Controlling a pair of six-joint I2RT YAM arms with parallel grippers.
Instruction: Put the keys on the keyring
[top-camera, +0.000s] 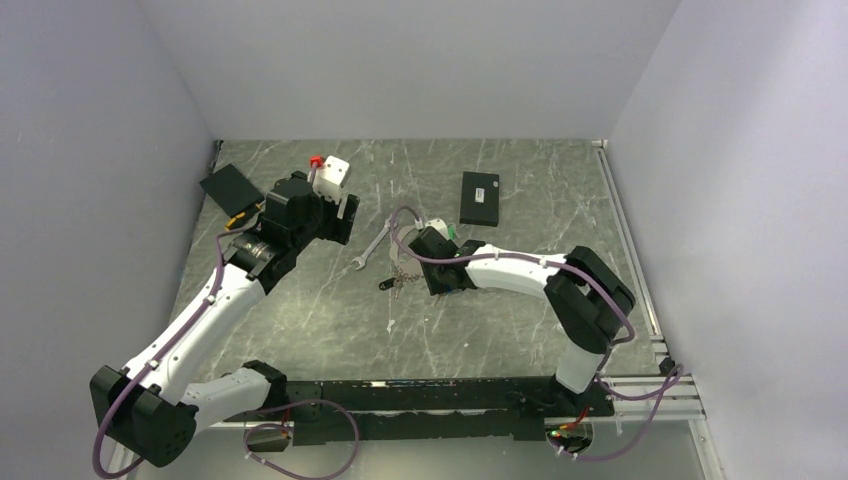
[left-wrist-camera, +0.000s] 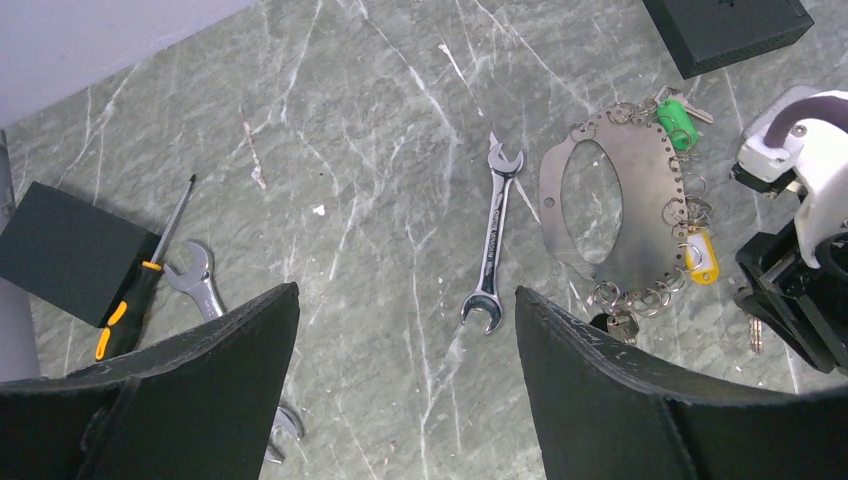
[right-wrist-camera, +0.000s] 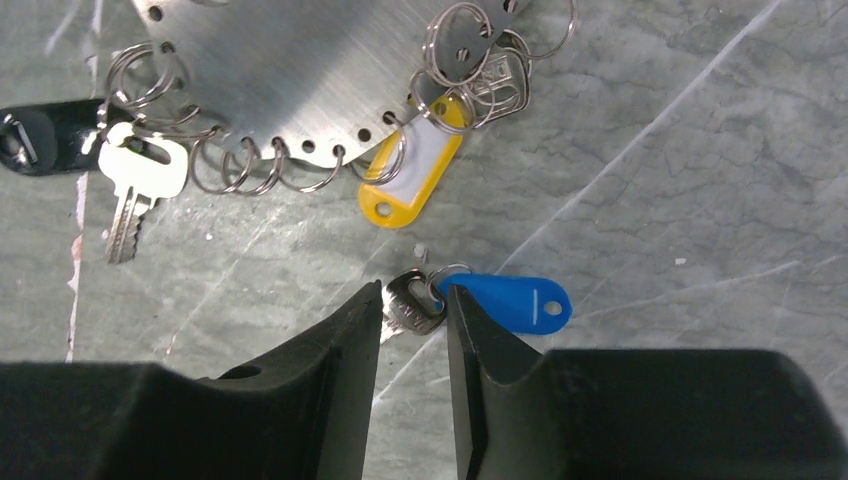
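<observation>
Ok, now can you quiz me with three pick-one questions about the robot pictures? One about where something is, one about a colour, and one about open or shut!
1. The left gripper is: A wide open with nothing in it; B shut tight; C out of sight.
2. The tag on the keyring plate closest to the right gripper is: A pink; B yellow; C purple.
3. The blue-tagged key lies: A hooked on the keyring plate; B between the left gripper's fingers; C on the table at the right gripper's fingertips.

Answers:
1 A, its fingers stand far apart and grip nothing.
2 B, the yellow tag hangs from the plate's edge.
3 C, its metal end sits between the fingertips, off the plate.
</observation>
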